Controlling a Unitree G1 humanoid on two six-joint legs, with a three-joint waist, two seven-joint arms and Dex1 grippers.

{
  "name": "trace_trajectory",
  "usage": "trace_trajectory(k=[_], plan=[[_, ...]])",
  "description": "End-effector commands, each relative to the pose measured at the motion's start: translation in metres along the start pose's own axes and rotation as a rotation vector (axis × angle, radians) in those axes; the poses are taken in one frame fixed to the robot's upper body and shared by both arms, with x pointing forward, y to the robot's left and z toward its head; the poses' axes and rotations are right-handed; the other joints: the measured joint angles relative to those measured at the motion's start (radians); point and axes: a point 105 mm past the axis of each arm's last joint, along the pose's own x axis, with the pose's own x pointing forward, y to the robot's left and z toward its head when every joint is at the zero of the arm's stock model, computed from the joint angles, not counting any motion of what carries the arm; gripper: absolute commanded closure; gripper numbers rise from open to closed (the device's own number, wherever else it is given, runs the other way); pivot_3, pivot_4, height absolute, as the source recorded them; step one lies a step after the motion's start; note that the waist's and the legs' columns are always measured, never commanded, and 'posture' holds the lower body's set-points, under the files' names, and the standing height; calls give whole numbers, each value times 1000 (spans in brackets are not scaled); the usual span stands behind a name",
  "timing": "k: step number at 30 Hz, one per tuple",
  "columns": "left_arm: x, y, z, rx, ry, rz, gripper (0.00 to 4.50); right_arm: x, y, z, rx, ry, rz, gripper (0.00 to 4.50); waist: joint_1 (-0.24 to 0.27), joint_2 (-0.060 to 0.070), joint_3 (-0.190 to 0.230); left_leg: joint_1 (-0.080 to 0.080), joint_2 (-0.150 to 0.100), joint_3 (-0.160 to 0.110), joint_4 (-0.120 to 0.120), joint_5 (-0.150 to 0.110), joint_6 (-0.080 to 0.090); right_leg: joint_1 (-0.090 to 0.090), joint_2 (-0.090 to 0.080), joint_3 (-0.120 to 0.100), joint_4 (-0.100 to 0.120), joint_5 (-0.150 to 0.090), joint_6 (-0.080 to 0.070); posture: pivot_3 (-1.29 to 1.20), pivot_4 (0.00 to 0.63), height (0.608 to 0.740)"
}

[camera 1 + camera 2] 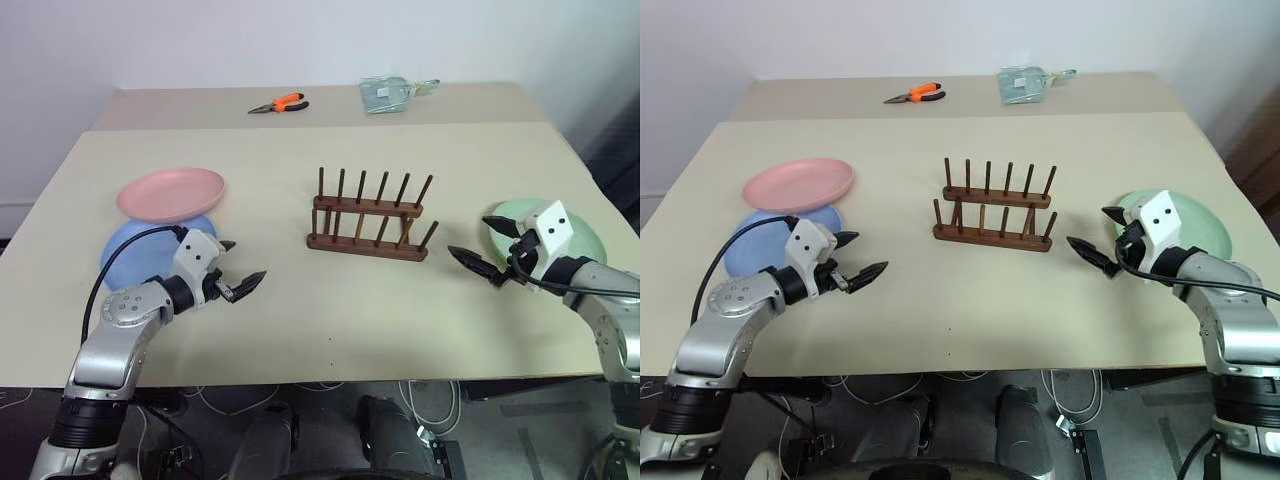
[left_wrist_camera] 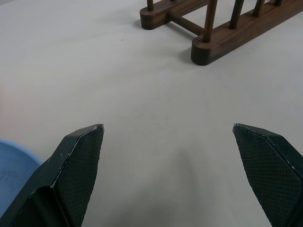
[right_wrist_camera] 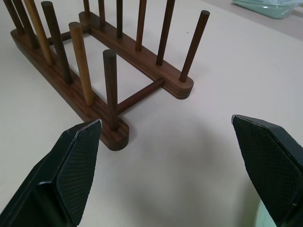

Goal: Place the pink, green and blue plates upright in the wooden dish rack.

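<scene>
Now: no plate racked | both tools, left tool (image 1: 233, 270) and right tool (image 1: 483, 246), spread apart, empty | next: grasp pink plate (image 1: 171, 193) by its rim, stand it in wooden dish rack (image 1: 371, 216).

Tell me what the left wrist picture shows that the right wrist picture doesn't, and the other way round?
Left wrist: an edge of the blue plate beside the open left end effector. Right wrist: a rim of the green plate by the right finger, and the open right end effector. Both share the empty wooden rack on the beige table, seen from opposite ends, and neither end effector holds anything.
</scene>
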Motion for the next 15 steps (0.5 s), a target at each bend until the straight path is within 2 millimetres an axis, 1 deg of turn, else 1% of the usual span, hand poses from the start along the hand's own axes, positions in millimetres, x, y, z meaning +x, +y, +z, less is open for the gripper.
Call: trace_trajectory(k=[1, 3, 5, 8, 9, 12, 15], plan=[[6, 1, 11, 42, -38, -7, 29, 4, 1, 11, -34, -40, -6, 0, 1, 0, 0, 0, 0, 0, 0, 0, 0, 0, 0, 0, 0, 0, 0, 0, 150, 740], [17, -1, 14, 48, -51, -33, 29, 7, 2, 8, -34, -29, 0, 0, 2, 0, 0, 0, 0, 0, 0, 0, 0, 0, 0, 0, 0, 0, 0, 0, 150, 740], [23, -1, 15, 47, -60, -41, 29, 8, 3, 6, -33, -22, 8, 0, 4, 0, 0, 0, -1, 0, 1, 0, 0, 0, 0, 0, 0, 1, 1, 0, 150, 740], [54, -3, 22, 45, -61, -145, 29, 8, 16, 7, 17, -26, 74, 0, 8, 0, 0, 0, -1, 0, 1, 0, 0, 0, 0, 0, 0, 1, 2, 0, 150, 740], [68, -4, 23, 48, -51, -191, 29, 8, 22, 7, 15, -29, 84, 0, 12, 0, 0, 0, -1, 0, 1, 0, 0, 0, 0, -1, 0, 1, 2, 0, 150, 740], [95, -10, 23, 70, -6, -302, 29, 8, 26, 8, -26, -37, 26, 0, 20, -1, 0, -1, -1, 0, 2, 0, 0, 1, 0, -1, 0, 1, 2, 0, 150, 740], [116, -18, 21, 119, 34, -385, 29, 1, 32, 6, -15, -41, -23, 0, 21, -1, 0, -1, -1, 0, 1, 0, 1, 0, 0, -1, -1, 1, 3, 0, 150, 740]])
